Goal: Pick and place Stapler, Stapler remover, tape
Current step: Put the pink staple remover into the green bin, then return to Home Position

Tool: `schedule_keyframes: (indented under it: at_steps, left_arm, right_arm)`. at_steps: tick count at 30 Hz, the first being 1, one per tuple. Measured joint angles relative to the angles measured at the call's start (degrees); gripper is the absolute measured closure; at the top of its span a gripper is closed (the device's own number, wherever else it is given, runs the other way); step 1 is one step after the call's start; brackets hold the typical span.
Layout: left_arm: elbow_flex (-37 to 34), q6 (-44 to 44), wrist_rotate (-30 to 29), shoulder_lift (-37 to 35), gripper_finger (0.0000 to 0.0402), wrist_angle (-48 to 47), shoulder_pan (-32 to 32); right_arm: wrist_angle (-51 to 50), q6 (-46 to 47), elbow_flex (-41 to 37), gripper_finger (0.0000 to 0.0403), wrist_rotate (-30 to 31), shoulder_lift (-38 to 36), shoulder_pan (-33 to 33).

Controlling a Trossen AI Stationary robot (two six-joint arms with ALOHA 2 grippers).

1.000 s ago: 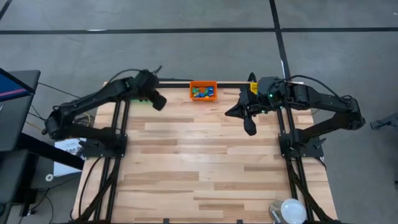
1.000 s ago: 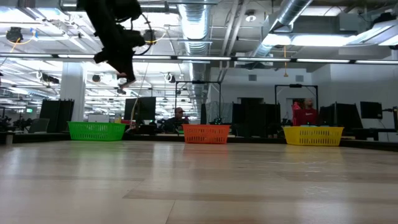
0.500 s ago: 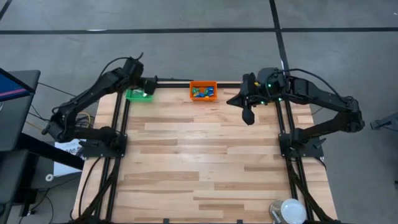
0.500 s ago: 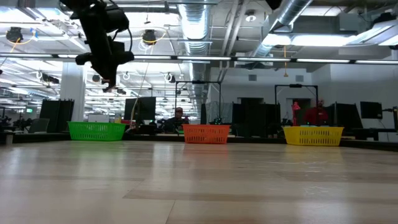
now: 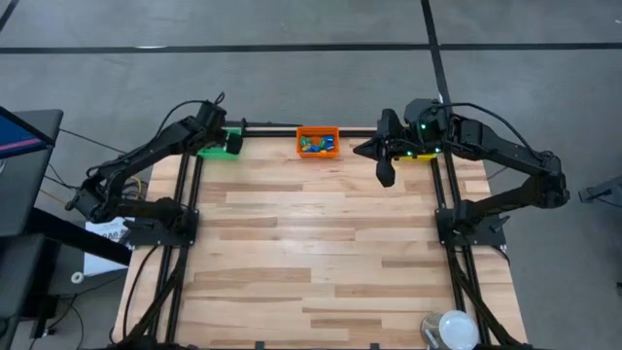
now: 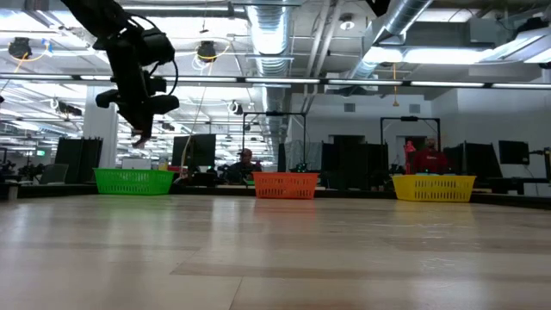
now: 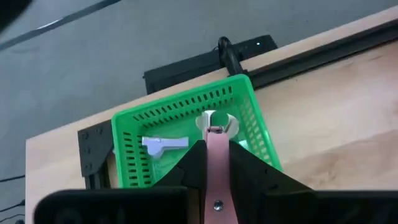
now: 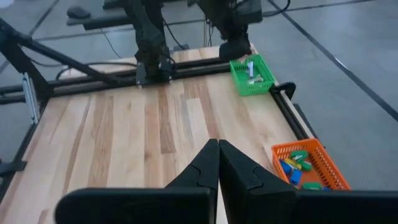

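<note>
Left jaws (image 7: 214, 167) grip a pink stapler remover (image 7: 217, 177) over the green bin (image 7: 248, 122).

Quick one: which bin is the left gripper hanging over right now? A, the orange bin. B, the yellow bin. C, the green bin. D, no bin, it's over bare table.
C: the left wrist view looks straight down past the left gripper, shut on a pink staple remover, into the green bin, and the high view puts that arm's tip at the green bin too.
</note>
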Motion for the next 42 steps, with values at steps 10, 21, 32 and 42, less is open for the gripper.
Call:
schedule_keyframes:
  at_steps: [10, 21, 32, 42]
  left_arm:
    - [-0.73, 1.01, -1.35, 0.02, 0.0347, 4.49, 0.33]
    - [-0.71, 1.09, -3.02, 0.02, 0.0299, 6.43, 0.33]
    - [-0.68, 0.49, 8.91, -2.84, 0.0250, 7.43, -0.90]
    - [-0.62, -2.57, 19.02, -10.65, 0.0287, 8.43, -8.74]
  right_arm:
    - [2.35, 0.59, 0.00, 0.0403, 0.01, 0.00, 0.02]
    - [2.32, 0.59, 0.00, 0.0403, -0.01, 0.00, 0.02]
    - [2.26, 0.59, 0.00, 0.0403, 0.01, 0.00, 0.04]
    - [2.10, 0.55, 0.00, 0.0403, 0.01, 0.00, 0.04]
